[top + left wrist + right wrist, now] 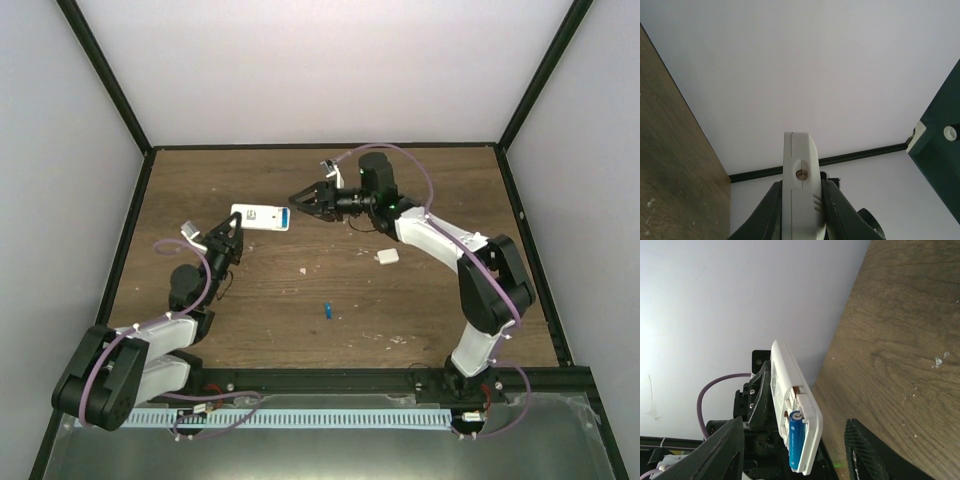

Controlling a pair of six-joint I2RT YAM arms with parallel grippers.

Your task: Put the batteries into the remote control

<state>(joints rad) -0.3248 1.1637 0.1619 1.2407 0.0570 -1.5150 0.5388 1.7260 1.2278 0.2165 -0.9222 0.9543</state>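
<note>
My left gripper [232,236] is shut on the white remote control [260,216] and holds it above the table, back side facing up. Seen edge-on in the left wrist view, the remote control [800,175] is clamped between both fingers [840,210]. One blue battery [796,440] lies in the remote's open compartment [802,405]; it shows as a blue end [284,218] from above. My right gripper [298,200] stands open just right of that end, its fingers [725,450] apart on either side and touching nothing. A second battery [327,311] lies on the table.
A small white flat piece [388,257], possibly the battery cover, lies on the wooden table [440,190] below the right forearm. White crumbs [305,270] are scattered about. Black frame posts and white walls close in the table on three sides.
</note>
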